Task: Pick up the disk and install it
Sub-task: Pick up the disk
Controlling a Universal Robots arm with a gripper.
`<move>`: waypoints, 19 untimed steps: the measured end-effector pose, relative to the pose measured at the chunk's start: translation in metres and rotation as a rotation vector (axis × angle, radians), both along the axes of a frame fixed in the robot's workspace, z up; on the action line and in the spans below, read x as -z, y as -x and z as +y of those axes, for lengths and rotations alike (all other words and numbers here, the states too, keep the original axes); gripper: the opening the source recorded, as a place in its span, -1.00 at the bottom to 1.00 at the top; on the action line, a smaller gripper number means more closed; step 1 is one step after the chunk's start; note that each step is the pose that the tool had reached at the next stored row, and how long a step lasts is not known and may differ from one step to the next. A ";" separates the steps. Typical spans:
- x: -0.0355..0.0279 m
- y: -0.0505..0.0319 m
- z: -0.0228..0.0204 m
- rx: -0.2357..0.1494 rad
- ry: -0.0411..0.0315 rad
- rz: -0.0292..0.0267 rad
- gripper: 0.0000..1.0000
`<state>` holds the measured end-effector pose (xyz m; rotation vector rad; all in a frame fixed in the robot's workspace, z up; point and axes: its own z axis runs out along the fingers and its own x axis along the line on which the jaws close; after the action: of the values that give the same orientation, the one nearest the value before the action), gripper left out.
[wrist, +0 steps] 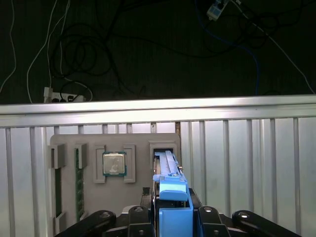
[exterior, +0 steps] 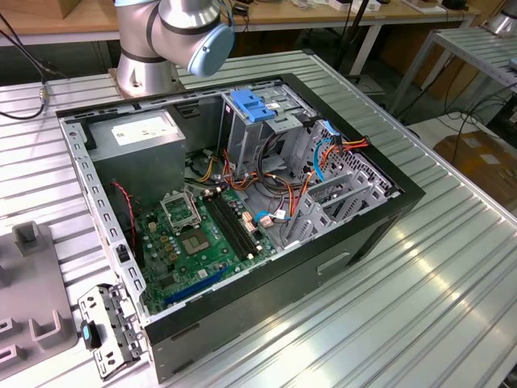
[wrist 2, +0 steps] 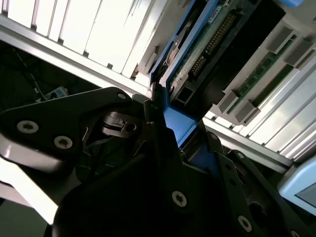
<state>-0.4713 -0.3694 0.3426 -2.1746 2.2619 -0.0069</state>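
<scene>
Claw (wrist: 173, 213) was clamped on the disk (wrist: 166, 165), blue rail between its fingers, the drive standing on edge at its slot in the grey tray (wrist: 138, 195), beside the processor (wrist: 114, 163). Best held square and drawn straight, I judged, clear of the slot walls.

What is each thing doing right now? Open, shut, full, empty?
end effector: down astride the disk; gripping it.
disk: on edge in a slot of the tray, not installed.
tray: holding the disk and a chip.
chip: flat in its pocket.
computer case: on its side, cover off.
</scene>
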 end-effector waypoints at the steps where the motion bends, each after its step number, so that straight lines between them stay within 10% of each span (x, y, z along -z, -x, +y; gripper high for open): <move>1: -0.0005 0.0000 0.0000 0.000 0.0001 0.0000 -0.26; 19: -0.0073 0.0000 0.0000 0.000 0.0001 0.0002 -0.26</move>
<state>-0.4713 -0.3694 0.3499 -2.1747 2.2621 -0.0068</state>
